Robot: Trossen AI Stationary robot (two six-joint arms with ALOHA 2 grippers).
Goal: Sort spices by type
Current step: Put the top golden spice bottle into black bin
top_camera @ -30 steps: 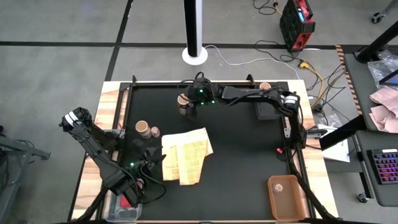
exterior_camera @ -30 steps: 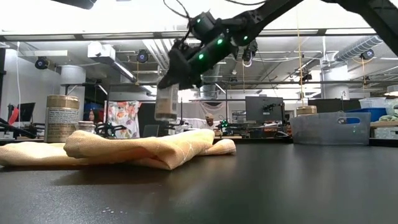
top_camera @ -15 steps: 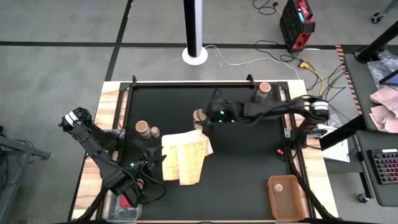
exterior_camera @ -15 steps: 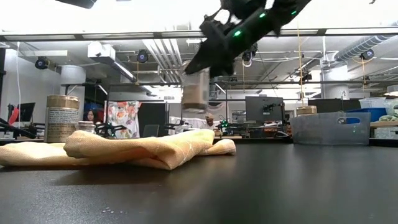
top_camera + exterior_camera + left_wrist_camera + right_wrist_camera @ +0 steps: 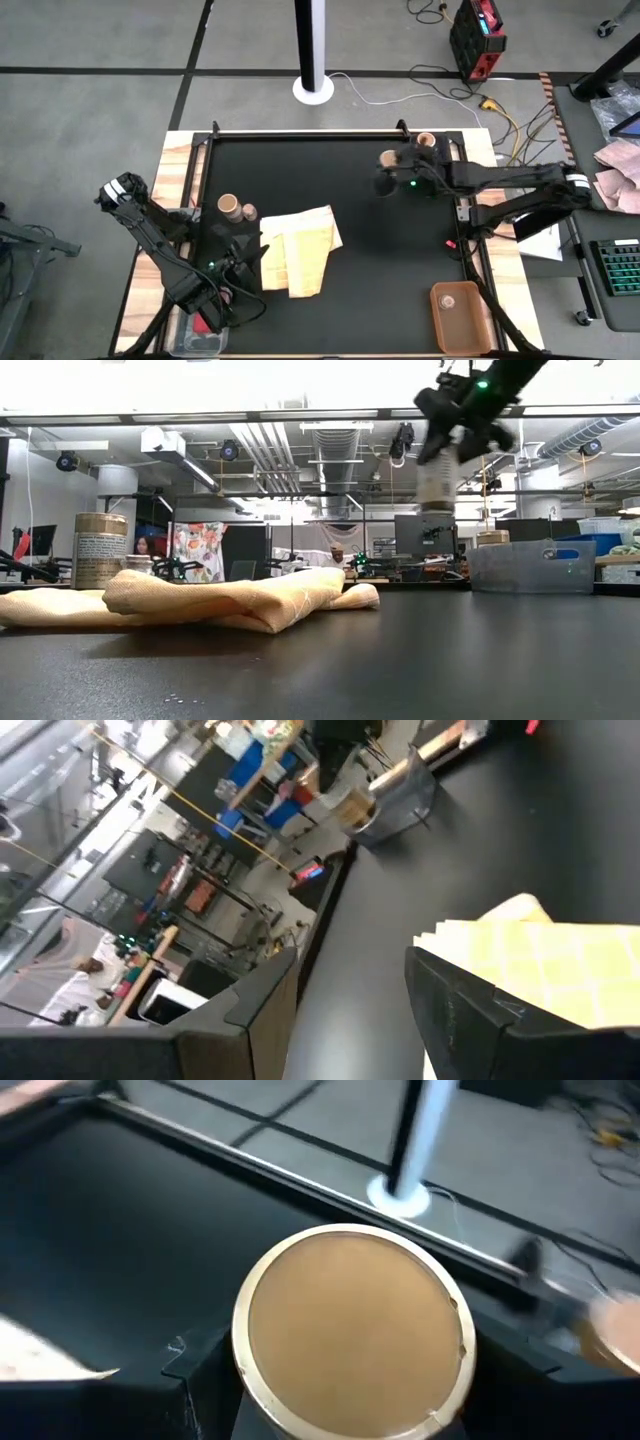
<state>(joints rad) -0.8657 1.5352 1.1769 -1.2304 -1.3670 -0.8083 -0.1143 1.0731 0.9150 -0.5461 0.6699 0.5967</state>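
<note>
The right hand [image 5: 388,172] hangs above the far right part of the black worktop [image 5: 380,260], its fingers clamped on a short round jar with a tan-brown top [image 5: 389,159]; the low view shows that jar [image 5: 436,478] lifted well clear of the surface, and the right wrist view shows its round lid [image 5: 352,1325] seated between the two dark fingers. Just beyond this hand, at the far right edge, a second tan-topped jar [image 5: 426,140] stands upright. Well off to the hand's left, a third tan-topped jar [image 5: 228,206] stands with a small pale round container [image 5: 249,212] just beside it, both near the folded yellow cloth [image 5: 297,250] lying mid-worktop. Toward the near right corner, well apart from the right hand, sits an orange tray [image 5: 445,330] with a tiny pale round piece [image 5: 449,299] in it. The left hand [image 5: 240,262] waits low at the near left, beside the cloth's edge, its fingers partly apart with nothing between them in the left wrist view; a small red block [image 5: 210,322] lies behind it by the near edge.
</note>
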